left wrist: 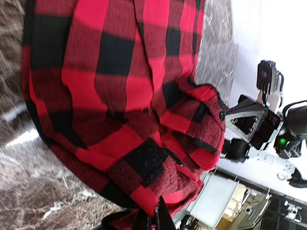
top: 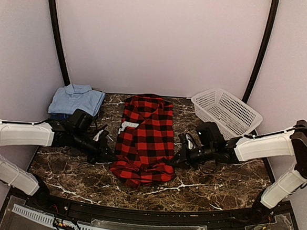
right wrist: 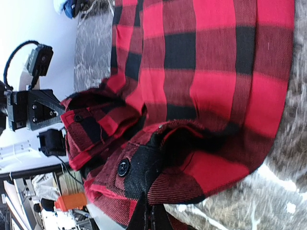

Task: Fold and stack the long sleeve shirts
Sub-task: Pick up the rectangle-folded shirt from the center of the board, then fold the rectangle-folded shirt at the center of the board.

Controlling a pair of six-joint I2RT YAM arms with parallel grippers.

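The red-and-black check flannel shirt (top: 144, 138) lies lengthwise in the middle of the table, sides folded in, collar at the far end. My left gripper (top: 108, 155) is at its left lower edge, shut on the flannel cloth (left wrist: 144, 196). My right gripper (top: 178, 158) is at its right lower edge, shut on the flannel near a black button (right wrist: 123, 166). The near hem is bunched between the two. A folded light blue shirt (top: 76, 98) lies at the far left on a darker blue one (top: 64, 116).
A white mesh basket (top: 226, 113) stands tilted at the far right. The dark marble table (top: 211, 187) ends at a black rim in front. Pale walls close the back and sides.
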